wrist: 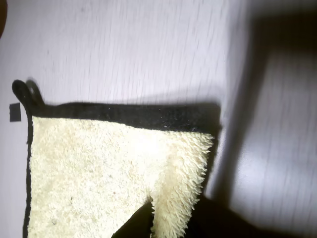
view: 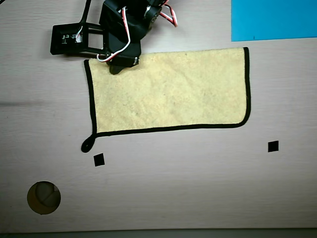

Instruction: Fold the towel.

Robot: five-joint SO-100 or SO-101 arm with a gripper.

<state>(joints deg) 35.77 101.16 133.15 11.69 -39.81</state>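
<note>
Towel: pale yellow terry, shaggy pile, bound in a black hem, with a small black hanging loop at its lower-left corner in the overhead view. It lies flat on the wood-grain table as a wide rectangle, apparently already doubled once; a judgement only.

Wrist view: the loop sits at upper left, and the pile curls up at a lifted flap near the bottom edge.

Gripper: over the towel's upper-left corner, touching the cloth. The fingers are shut, pinching.

Step in hand, as judged: taking hold of that corner for a fold. Next move calls for a carry across toward the towel's far right edge.

Around the towel: two black square markers, one below the loop, one below its right corner. Blue sheet above the right corner. Round hole well below-left.
</note>
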